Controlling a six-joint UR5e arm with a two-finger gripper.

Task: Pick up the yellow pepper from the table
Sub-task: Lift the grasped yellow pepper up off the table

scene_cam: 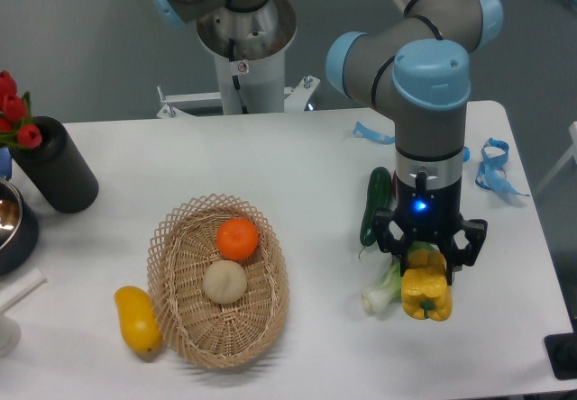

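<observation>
Camera view, fixed, facing the white desk [297,161]. No brand, label or writing is legible on anything in frame.

Far left of the fingers: red flowers [13,112] stand in a black cylinder [56,166], with the rim of a dark bowl [13,224] just below it at the frame edge. A smooth yellow oval fruit [136,319] lies on the desk, touching the left rim of a wicker basket [180,265]. Inside the basket are an orange [238,239] and a pale round fruit [224,282], close together.

Just left of the fingers: a dark green cucumber [374,204] lies nearly upright in the picture; below it the pale end of a leek-like vegetable [381,288] reaches under the gripper.

Gripper [427,254]: points down at a slant, blue light lit on the wrist. The black fingers [387,238] are spread to either side of the top of the yellow pepper [425,293]. They grip it. The pepper hangs directly below them, over the right front part of the desk; it is lifted off the surface.

Right of the fingers: blue ribbon [492,168] lies near the desk's right edge.
</observation>
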